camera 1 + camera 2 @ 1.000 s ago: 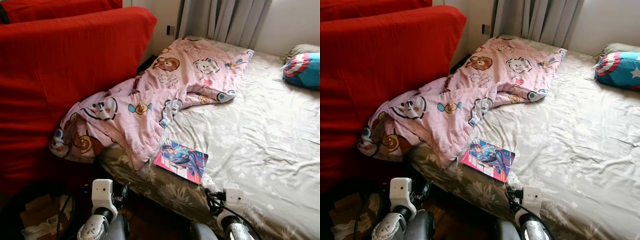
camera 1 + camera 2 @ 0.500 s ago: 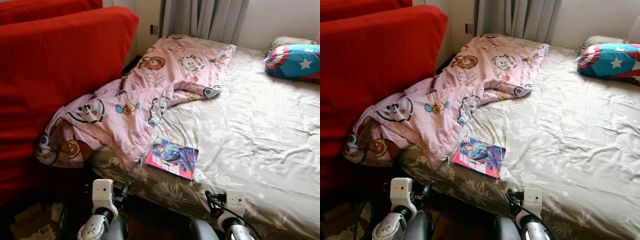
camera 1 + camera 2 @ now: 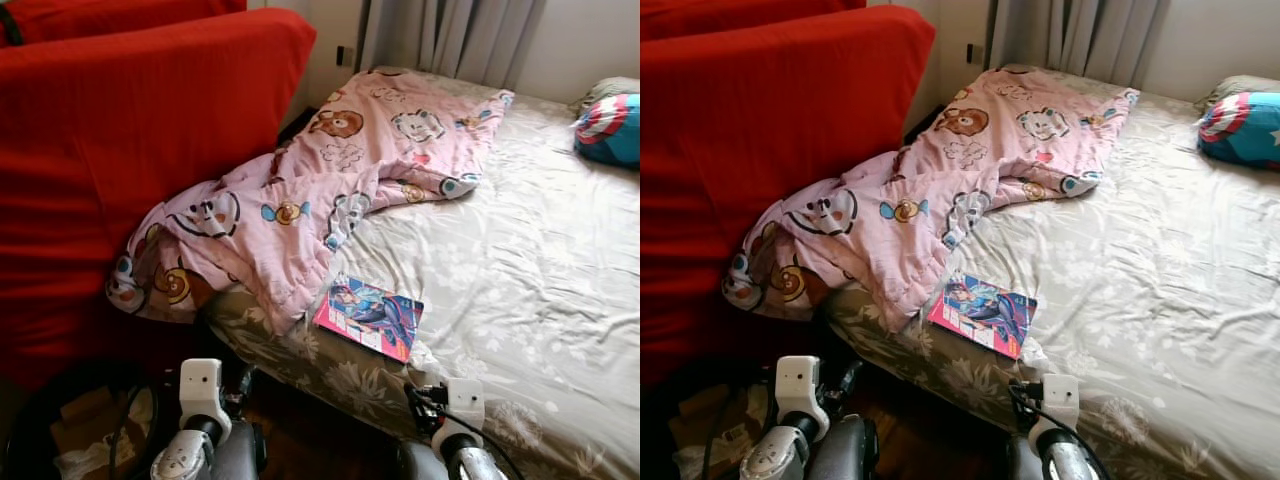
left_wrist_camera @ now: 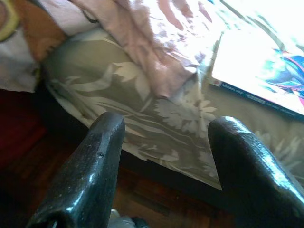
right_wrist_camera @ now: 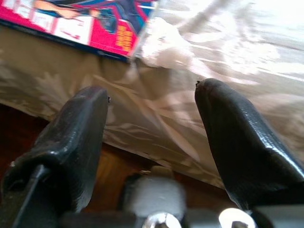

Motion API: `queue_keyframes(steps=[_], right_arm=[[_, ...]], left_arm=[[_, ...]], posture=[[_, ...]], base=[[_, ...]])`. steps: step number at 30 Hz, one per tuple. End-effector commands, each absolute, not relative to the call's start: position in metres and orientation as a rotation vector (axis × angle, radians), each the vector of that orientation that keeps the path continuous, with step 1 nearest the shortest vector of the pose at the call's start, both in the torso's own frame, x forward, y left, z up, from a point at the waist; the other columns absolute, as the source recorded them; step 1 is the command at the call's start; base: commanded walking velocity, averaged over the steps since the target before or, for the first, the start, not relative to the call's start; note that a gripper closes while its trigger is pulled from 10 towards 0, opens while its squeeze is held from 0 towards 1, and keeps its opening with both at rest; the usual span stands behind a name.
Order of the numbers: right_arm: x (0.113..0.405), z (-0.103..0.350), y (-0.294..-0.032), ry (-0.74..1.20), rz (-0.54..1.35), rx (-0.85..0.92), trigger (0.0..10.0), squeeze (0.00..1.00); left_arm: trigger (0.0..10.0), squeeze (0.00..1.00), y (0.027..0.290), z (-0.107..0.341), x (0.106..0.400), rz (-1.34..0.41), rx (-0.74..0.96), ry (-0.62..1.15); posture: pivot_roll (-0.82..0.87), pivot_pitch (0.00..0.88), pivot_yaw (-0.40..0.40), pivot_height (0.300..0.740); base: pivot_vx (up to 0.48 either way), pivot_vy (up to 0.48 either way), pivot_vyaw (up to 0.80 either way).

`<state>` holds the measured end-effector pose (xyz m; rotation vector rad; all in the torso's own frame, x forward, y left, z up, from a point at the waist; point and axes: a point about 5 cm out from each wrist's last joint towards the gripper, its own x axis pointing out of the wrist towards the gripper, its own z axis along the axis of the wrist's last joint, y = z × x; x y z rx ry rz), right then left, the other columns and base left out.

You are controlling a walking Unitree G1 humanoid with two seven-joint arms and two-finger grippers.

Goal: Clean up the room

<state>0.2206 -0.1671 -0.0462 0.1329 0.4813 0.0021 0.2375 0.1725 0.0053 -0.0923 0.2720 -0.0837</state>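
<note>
From the head camera, a bed (image 3: 540,260) with a pale flowered sheet stands before the robot, and a pink blanket (image 3: 330,180) printed with cartoon animals lies bunched along its left side, spilling over the edge against a red sofa (image 3: 130,150). A colourful book (image 3: 368,316) lies flat near the bed's front edge, its left corner touching the blanket's hem. A blue, red and white pillow (image 3: 610,128) sits at the far right of the bed, well apart from the book. Grey curtains (image 3: 450,40) hang behind. Both arms are held low in front of the bed's edge.

In the left wrist view, the left gripper (image 4: 164,161) has its two black fingers (image 4: 90,171) spread wide, holding and touching nothing; the sheet's hanging side, the blanket's hem and the book lie beyond them.

In the right wrist view, the right gripper (image 5: 149,142) is likewise spread wide and empty, its fingers (image 5: 242,142) framing the draped sheet, with the book's corner past them
</note>
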Motion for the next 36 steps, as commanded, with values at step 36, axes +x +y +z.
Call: queue_keyframes(steps=[36], right_arm=[[0.198,-0.068,-0.2,0.699,-0.065,0.167,10.0,0.0]], left_arm=[[10.0,0.0,0.17,0.006,0.239,-0.107,-0.088,0.271]], posture=[[-0.05,0.067,-0.05,0.612]], base=[[0.266,0.0,0.0]])
